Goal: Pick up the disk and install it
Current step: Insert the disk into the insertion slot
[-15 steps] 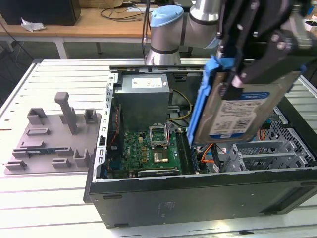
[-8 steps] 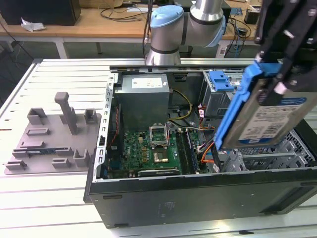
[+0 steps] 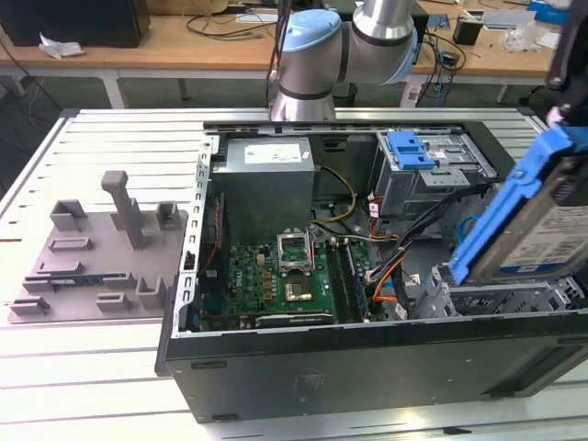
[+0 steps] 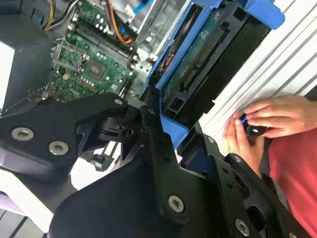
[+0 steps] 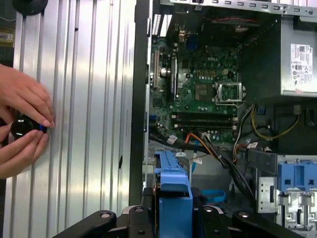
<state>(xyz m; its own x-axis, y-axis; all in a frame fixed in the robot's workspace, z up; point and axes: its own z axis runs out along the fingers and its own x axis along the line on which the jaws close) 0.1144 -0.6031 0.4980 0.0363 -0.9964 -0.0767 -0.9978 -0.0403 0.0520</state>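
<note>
Pick done: gripper (image 5: 173, 213) fingers clamped on disk (image 3: 540, 231) by blue carrier (image 5: 173, 186), held tilted in air above drive cage (image 3: 501, 299), at PC case (image 3: 303, 377) edge, exterior view's right. Not seated; install left. Person's hands (image 5: 25, 124) alongside on slatted table (image 5: 84, 99).

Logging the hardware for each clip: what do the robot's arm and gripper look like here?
The arm is built of rounded silver-grey tube sections with light blue caps on the joints. The gripper is matt black, with angular linkage fingers studded with silver screw heads.
</note>
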